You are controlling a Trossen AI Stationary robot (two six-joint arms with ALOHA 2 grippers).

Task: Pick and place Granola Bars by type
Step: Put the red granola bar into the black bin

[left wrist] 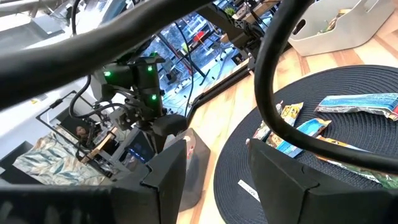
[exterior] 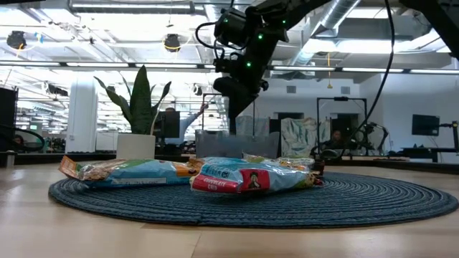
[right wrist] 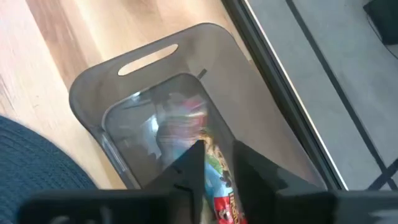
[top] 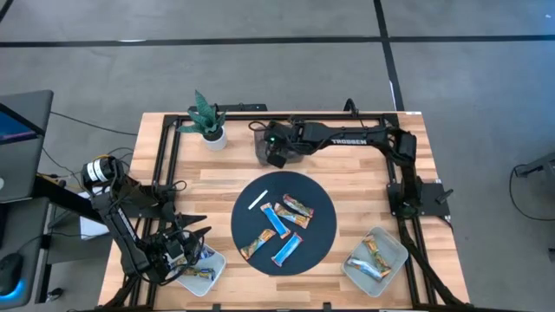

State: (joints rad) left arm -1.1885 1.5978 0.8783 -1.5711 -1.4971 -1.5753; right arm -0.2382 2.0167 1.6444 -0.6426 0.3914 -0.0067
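Note:
Several granola bars (top: 286, 227) in blue-white and orange-brown wrappers lie flat on a round dark mat (top: 323, 247), beside a thin white stick (top: 257, 201). In the low view the bars (exterior: 215, 174) lie in a row. My right gripper (top: 277, 156) hangs over a grey bin (right wrist: 93, 87) near the table's far edge, opening, with no bar held. More bars lie inside that bin. My left gripper (top: 192, 243) is open above a bin (top: 208, 276) of blue bars at the near left corner. A white bin (top: 375, 260) at the near right holds other bars. My right gripper (right wrist: 219, 168) has nothing between its two fingers, coming from above and pointing down. A red-and-blue wrapped bar lies in the grey bin below. The fingers hide much of the wrapper.
A potted plant (top: 208, 121) stands at the far left of the table. Black frame rails (top: 165, 165) run along the table's sides. Bare wood (top: 364, 191) lies between the mat and the right rail.

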